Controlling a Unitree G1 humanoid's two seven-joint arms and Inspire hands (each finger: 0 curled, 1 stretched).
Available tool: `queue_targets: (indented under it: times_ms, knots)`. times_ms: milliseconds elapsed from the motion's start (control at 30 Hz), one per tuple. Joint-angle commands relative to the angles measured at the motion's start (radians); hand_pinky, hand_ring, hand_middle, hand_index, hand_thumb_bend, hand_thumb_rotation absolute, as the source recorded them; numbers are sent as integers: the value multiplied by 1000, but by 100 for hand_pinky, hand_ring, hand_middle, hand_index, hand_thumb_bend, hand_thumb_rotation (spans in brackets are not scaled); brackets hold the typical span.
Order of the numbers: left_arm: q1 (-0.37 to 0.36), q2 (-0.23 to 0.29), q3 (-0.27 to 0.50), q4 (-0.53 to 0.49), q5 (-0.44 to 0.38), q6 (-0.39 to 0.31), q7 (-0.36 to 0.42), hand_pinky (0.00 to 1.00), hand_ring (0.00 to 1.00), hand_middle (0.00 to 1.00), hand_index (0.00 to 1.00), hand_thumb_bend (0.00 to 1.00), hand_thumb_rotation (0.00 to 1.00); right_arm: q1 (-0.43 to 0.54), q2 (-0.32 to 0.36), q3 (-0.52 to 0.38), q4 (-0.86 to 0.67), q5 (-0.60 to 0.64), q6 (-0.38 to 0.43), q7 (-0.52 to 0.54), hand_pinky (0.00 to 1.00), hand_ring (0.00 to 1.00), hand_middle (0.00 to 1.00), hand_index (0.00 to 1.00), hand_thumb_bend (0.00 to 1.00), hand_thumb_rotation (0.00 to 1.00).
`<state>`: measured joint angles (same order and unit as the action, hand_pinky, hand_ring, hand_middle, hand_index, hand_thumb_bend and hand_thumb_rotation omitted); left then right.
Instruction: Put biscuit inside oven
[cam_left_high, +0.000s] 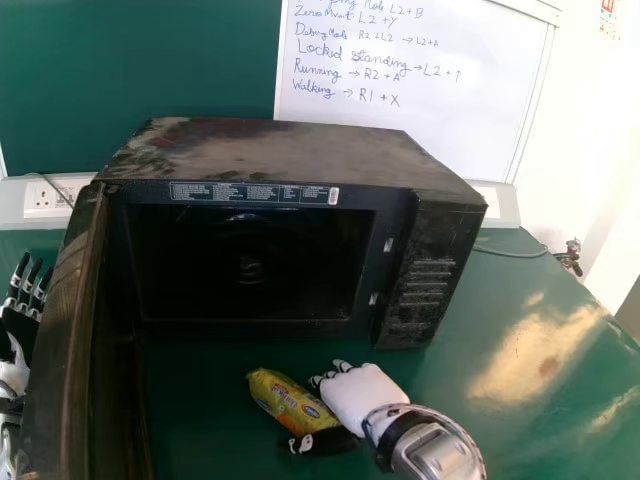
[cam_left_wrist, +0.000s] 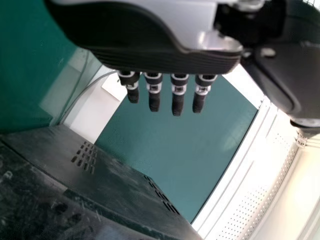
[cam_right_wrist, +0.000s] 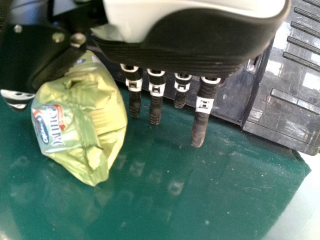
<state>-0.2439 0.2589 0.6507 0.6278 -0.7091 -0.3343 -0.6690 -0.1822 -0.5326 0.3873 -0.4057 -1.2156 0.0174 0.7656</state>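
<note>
Biscuit packet just beside the empty, straight-fingered right hand, on its thumb side, long axis slanting outward from the thumb. Well apart from the left hand. Best squeezed across that axis, probably.

Apparently a robotics lab or similar workroom, whiteboard with handwritten lines of letters and arrows, plain green wall panel, wall socket behind the green-topped table, cable trailing across it, robot's right hand above the tabletop.
</note>
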Motion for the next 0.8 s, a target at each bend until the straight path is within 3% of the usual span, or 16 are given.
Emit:
queue_targets:
  times_ms: [0,67,200,267,400,600,767]
  knots:
    - [28,-38,-3,31,-4,6,-3,36,59,72,89,11,0,17,-4,32,35,-10,-18,16,61,80,85,90,100,47]
    - [26,-37,0,38,-7,6,-7,38,59,72,89,11,0,15,-9,37,35,-17,-29,0,56,72,79,86,100,44]
    - [28,-41,0,30,-4,4,-2,39,60,72,88,10,0,21,-12,26,46,15,-52,-67,45,55,62,72,69,11]
    - [29,-40,-1,29,-2,3,-1,39,60,72,89,10,0,22,-9,19,54,39,-57,-91,38,46,53,69,60,3]
    - [28,-39,-1,29,-2,3,-3,41,60,72,89,10,0,19,-15,17,62,63,-63,-107,29,38,48,69,56,0]
    - [28,-41,-1,27,-3,7,3,38,59,71,88,11,0,13,-20,17,65,64,-64,-104,29,39,48,69,56,0]
    - [29,-42,-2,25,-5,10,-1,41,59,72,89,11,0,6,-24,18,62,66,-66,-95,29,39,48,70,56,0]
